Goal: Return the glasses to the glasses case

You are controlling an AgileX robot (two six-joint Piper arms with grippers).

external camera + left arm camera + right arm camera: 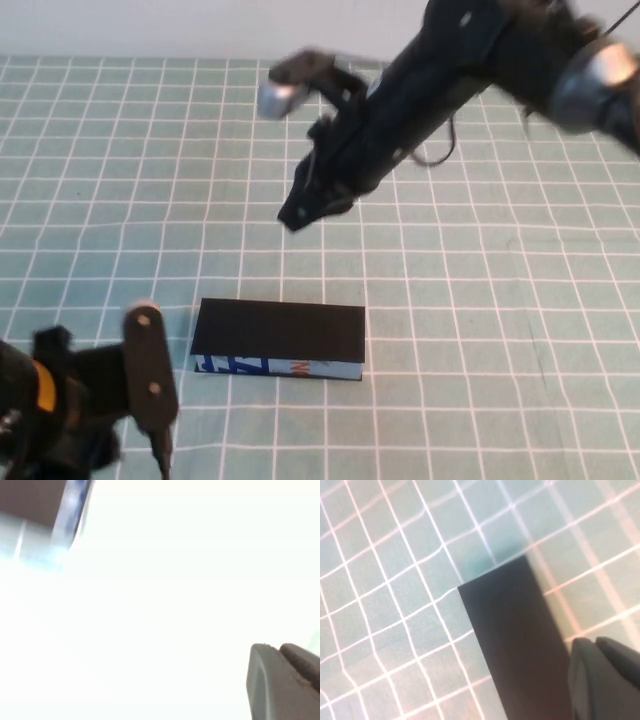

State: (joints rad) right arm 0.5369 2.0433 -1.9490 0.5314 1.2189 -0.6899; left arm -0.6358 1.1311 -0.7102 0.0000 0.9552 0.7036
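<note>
The glasses case (pixel 278 331) lies shut on the green checked mat, its black lid up and its blue-and-white front side with an orange mark (pixel 280 368) towards me. The glasses are out of view. My right gripper (pixel 298 212) hangs above the mat behind the case, apart from it, with fingers together and empty. The right wrist view shows the black lid (pixel 515 640) beside the right gripper (pixel 594 642). My left gripper (pixel 148 350) sits low to the left of the case, shut and empty. The left wrist view is washed out, showing only the left gripper (pixel 277 647) and a case corner (pixel 70 505).
The green mat (pixel 500 300) with a white grid covers the whole table. The right arm (pixel 470 60) reaches in from the upper right. The left gripper and its wrist fill the bottom left corner.
</note>
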